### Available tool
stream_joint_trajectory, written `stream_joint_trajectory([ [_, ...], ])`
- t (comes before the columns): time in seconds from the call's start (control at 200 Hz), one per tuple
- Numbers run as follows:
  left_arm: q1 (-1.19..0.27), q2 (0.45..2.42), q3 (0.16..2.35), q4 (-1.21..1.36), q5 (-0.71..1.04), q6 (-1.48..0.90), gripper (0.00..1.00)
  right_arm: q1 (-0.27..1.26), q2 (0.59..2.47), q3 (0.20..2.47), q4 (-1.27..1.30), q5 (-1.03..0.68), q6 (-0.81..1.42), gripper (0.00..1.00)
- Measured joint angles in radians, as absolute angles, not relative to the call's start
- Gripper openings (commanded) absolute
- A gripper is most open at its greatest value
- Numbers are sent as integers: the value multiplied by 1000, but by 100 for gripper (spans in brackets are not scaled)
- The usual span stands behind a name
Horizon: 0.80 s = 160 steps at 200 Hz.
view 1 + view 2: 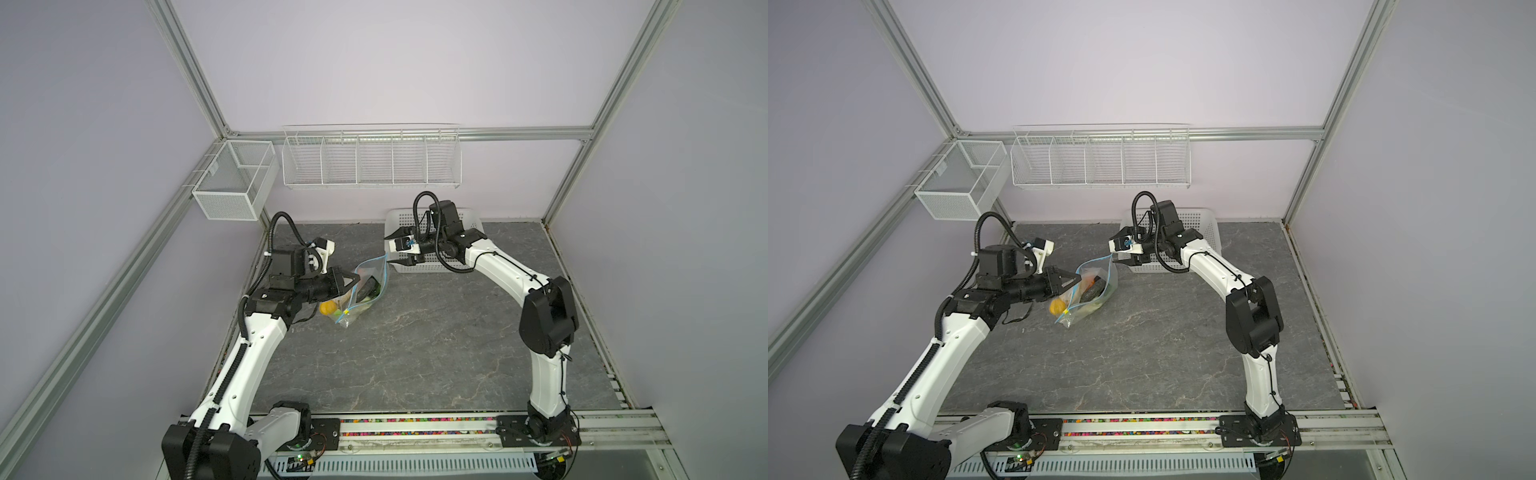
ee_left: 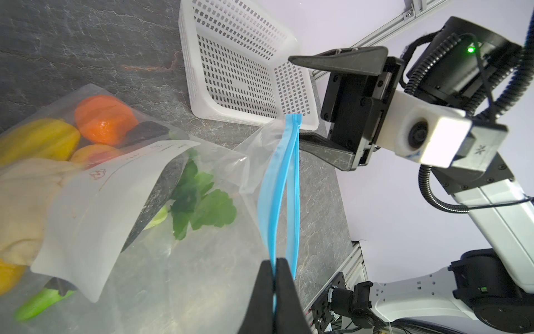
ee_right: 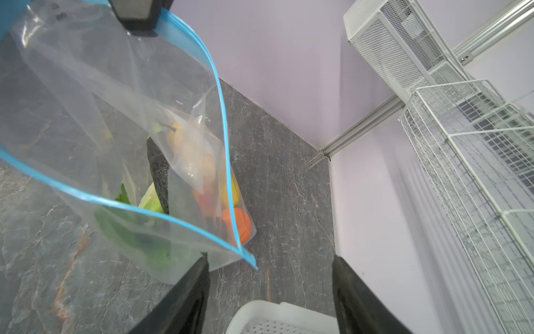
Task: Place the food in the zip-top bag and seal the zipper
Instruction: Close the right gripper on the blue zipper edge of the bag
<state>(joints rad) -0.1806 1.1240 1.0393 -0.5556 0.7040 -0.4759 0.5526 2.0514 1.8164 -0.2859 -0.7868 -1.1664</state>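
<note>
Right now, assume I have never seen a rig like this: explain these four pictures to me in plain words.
Two white robot arms stand at the near edge of a grey table. Two pictures look down on the whole scene from above; the other two come from a camera on each arm's wrist. On the table sit a clear zip-top bag and a white basket. The toy food, such as an orange and greens, is inside the bag. The left hand is shut on the blue zipper, whose two sides gape apart, unsealed. The right hand is open, with the bag's far corner between its jaws, not gripped.
</note>
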Motion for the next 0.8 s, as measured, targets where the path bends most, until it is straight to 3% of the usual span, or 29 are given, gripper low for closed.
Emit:
stream_joint_trajectory([
  [0.45, -181, 1156, 1039, -560, 696, -476, 0, 573, 2065, 1785, -347, -805, -1245, 20],
  [0.55, -181, 1158, 1040, -563, 692, -474, 0, 573, 2056, 1756, -343, -800, -1240, 7],
  [0.625, -181, 1157, 1040, -567, 682, -472, 0, 574, 2046, 1743, -339, -792, -1232, 7],
  [0.71, -181, 1156, 1040, -569, 674, -466, 12, 576, 2033, 1737, -334, -778, -1224, 7],
  [0.8, -181, 1152, 1042, -585, 667, -448, 37, 579, 2013, 1726, -332, -762, -1213, 7],
])
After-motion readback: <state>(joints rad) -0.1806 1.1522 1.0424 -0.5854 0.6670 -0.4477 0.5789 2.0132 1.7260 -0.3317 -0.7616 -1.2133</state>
